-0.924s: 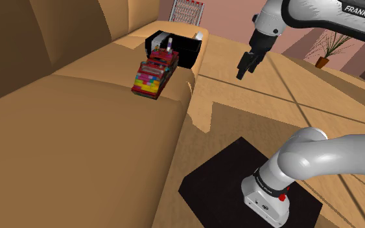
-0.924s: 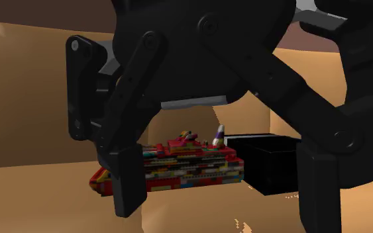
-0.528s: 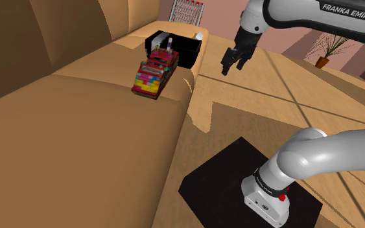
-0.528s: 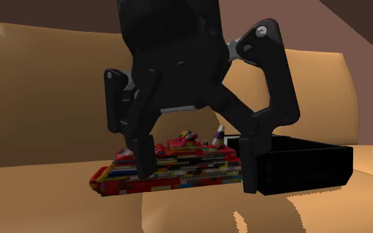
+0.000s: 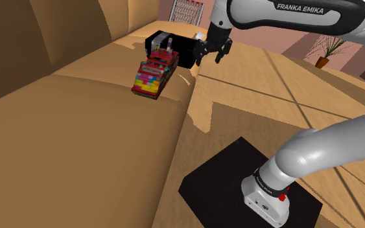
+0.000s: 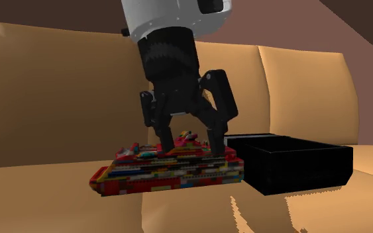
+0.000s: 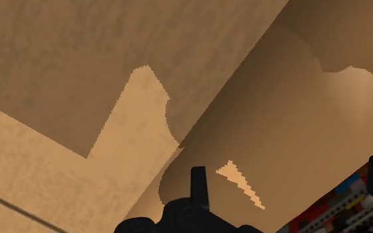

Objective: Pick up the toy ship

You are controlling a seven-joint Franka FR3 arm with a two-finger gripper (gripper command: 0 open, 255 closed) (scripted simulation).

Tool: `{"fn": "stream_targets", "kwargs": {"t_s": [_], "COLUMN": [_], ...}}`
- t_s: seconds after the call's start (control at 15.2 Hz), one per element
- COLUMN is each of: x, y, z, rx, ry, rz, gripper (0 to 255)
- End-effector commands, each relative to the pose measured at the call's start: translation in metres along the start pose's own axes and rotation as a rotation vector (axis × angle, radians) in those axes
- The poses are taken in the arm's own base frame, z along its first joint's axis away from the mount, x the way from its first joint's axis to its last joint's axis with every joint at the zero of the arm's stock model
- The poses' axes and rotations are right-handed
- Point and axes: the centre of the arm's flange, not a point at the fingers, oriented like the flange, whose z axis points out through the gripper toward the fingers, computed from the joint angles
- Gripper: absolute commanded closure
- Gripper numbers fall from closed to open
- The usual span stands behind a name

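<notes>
The toy ship (image 5: 152, 72), built of red and many-coloured bricks, lies on the tan sofa seat (image 5: 77, 129). In the second exterior view the ship (image 6: 171, 173) sits lengthwise, its right end against a black box. My black gripper (image 5: 211, 56) hangs open in the air to the shoulder view's right of the ship, beside the black box. In the second exterior view the gripper (image 6: 191, 147) shows in front of the ship, fingers apart and holding nothing. The wrist view has the open gripper (image 7: 289, 192) over tan cushion, with a corner of the ship (image 7: 340, 208) by one finger.
An open black box (image 5: 174, 46) stands just behind the ship; it is also the black box (image 6: 301, 167) at the second exterior view's right. The sofa backrest (image 6: 52, 93) rises behind. My stand (image 5: 249, 184) sits at lower right, and a potted plant (image 5: 327, 48) stands far off.
The arm has swung toward the shoulder view's left, bringing the gripper close to the black box and ship. The fingers stayed open. The ship has not moved.
</notes>
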Motion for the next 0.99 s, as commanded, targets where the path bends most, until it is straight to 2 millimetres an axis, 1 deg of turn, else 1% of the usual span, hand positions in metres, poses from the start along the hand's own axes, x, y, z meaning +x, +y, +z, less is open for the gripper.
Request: {"fn": "stream_targets", "kwargs": {"t_s": [0.0,0.46,0.73,0.92], "x": [0.02,0.094,0.14,0.176], "y": [-0.015,-0.059,-0.077,-0.087], "z": [0.001,0.006,0.007,0.007], "rx": [-0.01,-0.05,-0.072,-0.089], "ry": [0.024,0.102,0.147,0.181], "rz": [0.063,0.267,0.384,0.471], "gripper": [0,0,0,0]}}
